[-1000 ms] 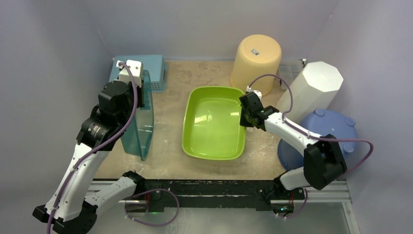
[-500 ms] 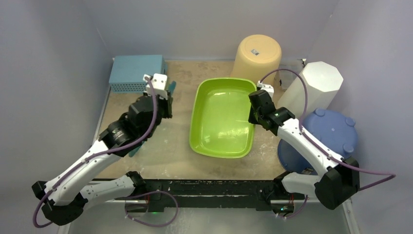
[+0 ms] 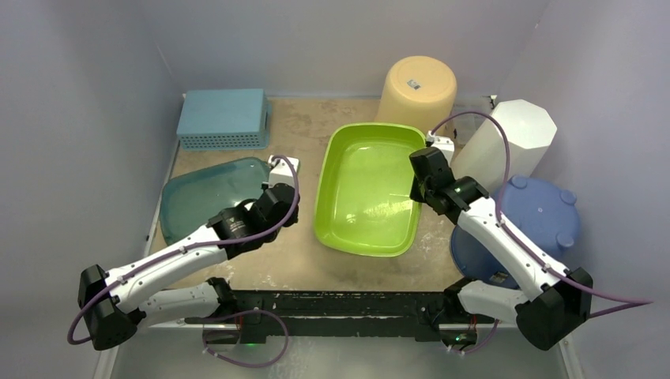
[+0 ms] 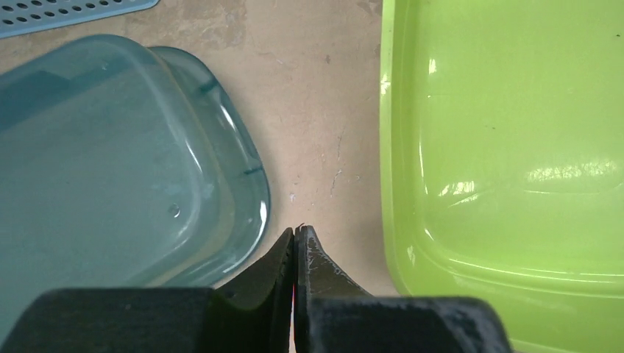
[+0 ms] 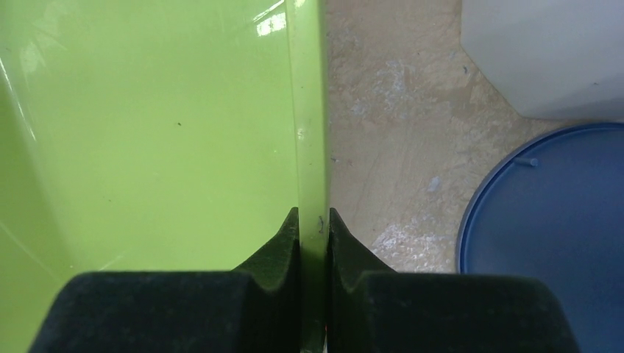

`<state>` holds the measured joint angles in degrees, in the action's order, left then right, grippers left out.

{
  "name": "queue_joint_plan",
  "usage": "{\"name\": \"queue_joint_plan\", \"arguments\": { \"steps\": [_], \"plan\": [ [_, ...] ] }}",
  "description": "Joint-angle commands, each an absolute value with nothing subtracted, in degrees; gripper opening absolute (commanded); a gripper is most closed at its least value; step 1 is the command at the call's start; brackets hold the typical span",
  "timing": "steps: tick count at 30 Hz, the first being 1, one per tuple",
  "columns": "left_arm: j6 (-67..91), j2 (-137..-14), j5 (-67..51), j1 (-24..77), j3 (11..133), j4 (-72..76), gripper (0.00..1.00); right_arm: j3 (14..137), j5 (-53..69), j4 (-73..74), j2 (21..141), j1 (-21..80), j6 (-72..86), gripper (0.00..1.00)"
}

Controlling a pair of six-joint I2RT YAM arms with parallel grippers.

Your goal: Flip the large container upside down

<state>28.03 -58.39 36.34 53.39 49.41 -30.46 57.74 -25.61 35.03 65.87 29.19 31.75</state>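
Right wrist: right hand point(image 5: 314, 217) clamped on green tub point(image 5: 147, 132) rim; left wrist: left hand point(image 4: 296, 234) pressed together, empty, beside teal container point(image 4: 110, 162).

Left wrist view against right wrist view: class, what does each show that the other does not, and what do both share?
Only the left wrist: the teal tub, a corner of the blue basket, and the left claw, shut on nothing. Only the right wrist: the white bin, the blue basin, and the right claw, shut on the rim of the green tub. Both: the green tub and the table.
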Motion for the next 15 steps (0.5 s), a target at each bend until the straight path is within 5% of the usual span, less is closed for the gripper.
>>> {"name": "queue_joint_plan", "arguments": {
  "steps": [1,4,6,10,15],
  "plan": [
    [32.3,-56.8,36.2,53.6,47.8,-25.6,0.0,60.3,-26.3,33.2,63.7,29.2,33.5,0.0],
    [39.3,-55.9,38.3,53.5,46.8,-28.2,0.0,60.1,-23.1,30.9,63.7,29.2,31.5,0.0],
    [49.4,-55.2,39.3,53.5,45.2,-31.7,0.11,60.0,-21.0,29.8,64.3,29.2,30.7,0.0],
    [68.6,-51.4,40.8,53.5,38.9,-38.2,0.51,59.0,-18.9,27.8,66.0,29.2,28.4,0.0],
    [83.0,-43.5,43.7,53.5,33.7,-44.8,0.67,57.9,-12.5,24.5,68.0,29.2,25.9,0.0]
  ]
}}
